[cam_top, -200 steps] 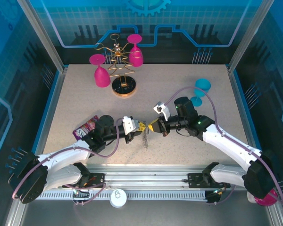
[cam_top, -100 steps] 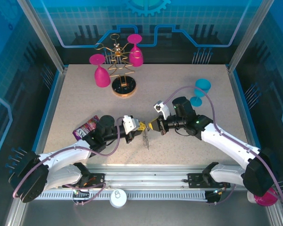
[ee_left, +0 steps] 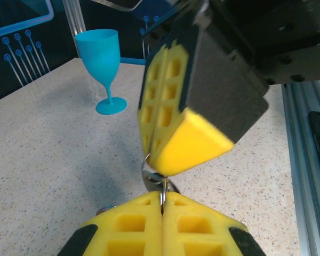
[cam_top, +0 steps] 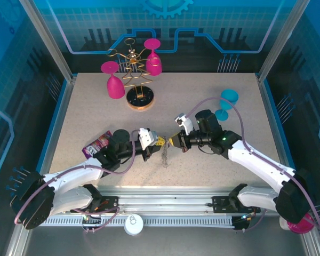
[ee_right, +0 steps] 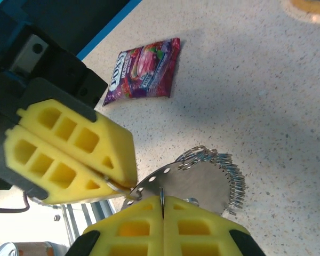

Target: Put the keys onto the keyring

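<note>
Left jaws and right jaws meet tip to tip above the desk (cam_top: 202, 96) middle, both clamped shut on the keyring (ee_right: 234, 184) between them, equally near; its slack hangs straight down; keys too small to make out

Pads (ee_right: 202, 224) of my right pincer (ee_right: 161, 202) are showing matt, smooth mouldings with hollow pockets; the keyring (ee_right: 236, 181) is gleaming as coiled bare metal; the tabletop (ee_right: 266, 80) is looking speckled, matt; the snack packet (ee_right: 144, 72) is shining, glossy film.
</note>
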Motion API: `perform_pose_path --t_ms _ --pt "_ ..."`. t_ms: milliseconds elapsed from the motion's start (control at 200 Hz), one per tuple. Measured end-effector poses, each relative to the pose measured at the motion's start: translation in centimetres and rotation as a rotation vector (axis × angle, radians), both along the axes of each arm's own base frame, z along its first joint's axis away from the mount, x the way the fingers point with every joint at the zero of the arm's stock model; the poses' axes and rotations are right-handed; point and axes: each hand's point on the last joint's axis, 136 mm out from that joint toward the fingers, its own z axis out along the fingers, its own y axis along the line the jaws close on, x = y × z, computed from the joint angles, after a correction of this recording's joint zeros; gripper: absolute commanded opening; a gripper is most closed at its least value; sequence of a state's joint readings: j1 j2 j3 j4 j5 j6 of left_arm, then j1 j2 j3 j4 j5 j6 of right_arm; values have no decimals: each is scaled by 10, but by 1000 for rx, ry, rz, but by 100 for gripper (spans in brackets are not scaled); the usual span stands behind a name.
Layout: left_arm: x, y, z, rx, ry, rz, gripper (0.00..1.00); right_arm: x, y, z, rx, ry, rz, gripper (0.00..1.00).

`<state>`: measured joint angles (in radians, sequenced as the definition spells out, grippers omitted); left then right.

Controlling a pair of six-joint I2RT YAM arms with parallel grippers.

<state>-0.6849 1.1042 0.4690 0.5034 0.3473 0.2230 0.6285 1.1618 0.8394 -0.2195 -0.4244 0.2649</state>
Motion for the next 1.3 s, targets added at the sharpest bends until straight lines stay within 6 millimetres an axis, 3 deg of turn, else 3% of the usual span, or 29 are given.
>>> perform_pose_path --t_ms 185,460,1301 --pt "8 -1 5 -9 47 39 0 -6 1 12 28 -30 29 0" --pt "10 1 1 0 80 58 0 -10 6 6 28 -12 66 0" --pt "11 2 -4 13 88 69 0 6 6 -7 4 31 -17 0"
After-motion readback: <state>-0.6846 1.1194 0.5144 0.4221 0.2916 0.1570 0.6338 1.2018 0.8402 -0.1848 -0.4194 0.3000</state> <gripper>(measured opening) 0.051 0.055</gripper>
